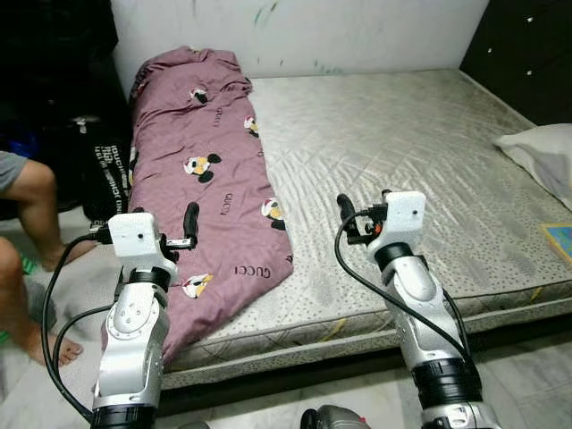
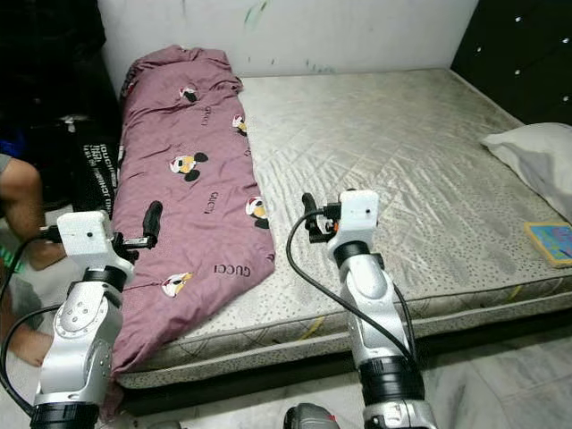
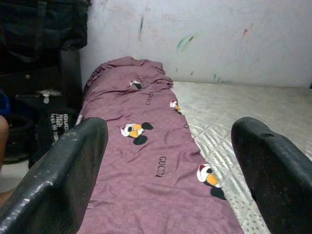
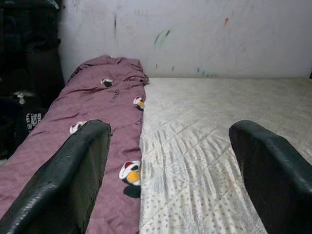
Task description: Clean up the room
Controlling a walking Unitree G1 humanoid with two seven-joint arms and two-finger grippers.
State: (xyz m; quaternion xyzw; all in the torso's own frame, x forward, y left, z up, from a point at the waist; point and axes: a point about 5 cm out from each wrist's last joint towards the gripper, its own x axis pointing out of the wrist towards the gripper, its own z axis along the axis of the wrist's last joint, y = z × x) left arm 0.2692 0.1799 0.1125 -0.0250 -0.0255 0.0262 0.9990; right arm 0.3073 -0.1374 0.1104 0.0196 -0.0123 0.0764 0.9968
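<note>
Scuffed white wall (image 1: 357, 31), tiled floor (image 1: 527, 375)

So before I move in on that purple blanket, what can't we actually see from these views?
- Blanket: its left edge hangs over the mattress side, hidden in the eye views.
- Pillow: cut off by the right edge of the left eye view.
- Flat blue item: too small to identify.
- Person's leg: cut off by the left edge.
</note>
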